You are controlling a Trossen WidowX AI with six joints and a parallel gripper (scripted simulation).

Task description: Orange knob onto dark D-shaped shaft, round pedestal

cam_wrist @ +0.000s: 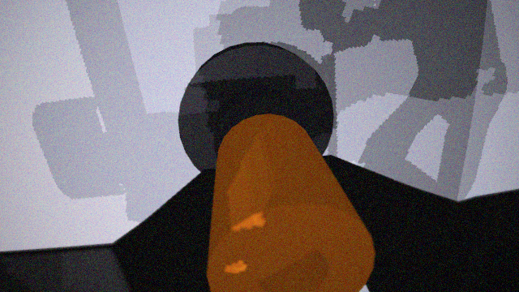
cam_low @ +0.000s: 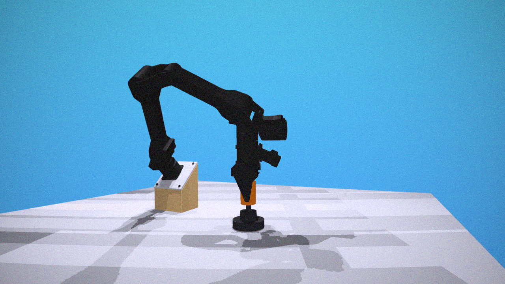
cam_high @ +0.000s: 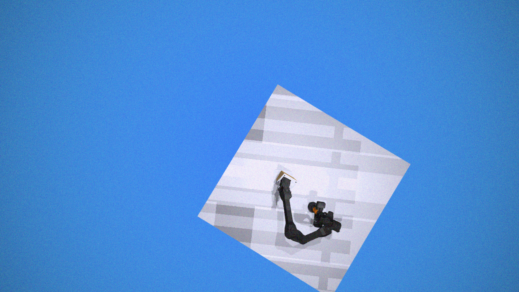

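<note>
My gripper (cam_low: pixel 247 192) (cam_high: pixel 314 210) is shut on the orange knob (cam_low: pixel 250 198) (cam_wrist: pixel 280 203) (cam_high: pixel 314 209) and holds it upright, pointing straight down. The knob's lower end sits over the top of the dark shaft (cam_low: pixel 248 208), which rises from the round black pedestal (cam_low: pixel 248 223) (cam_wrist: pixel 259 65). A short length of shaft shows between the knob and the pedestal in the exterior view. In the wrist view the knob hides the shaft and the middle of the pedestal. The shaft's flat side is not visible.
The arm's base stands on a tilted wooden block (cam_low: pixel 178 196) (cam_high: pixel 281 175) to the left of the pedestal. The grey-patterned table (cam_low: pixel 370 226) (cam_high: pixel 308 145) ends in edges on all sides, with blue background beyond.
</note>
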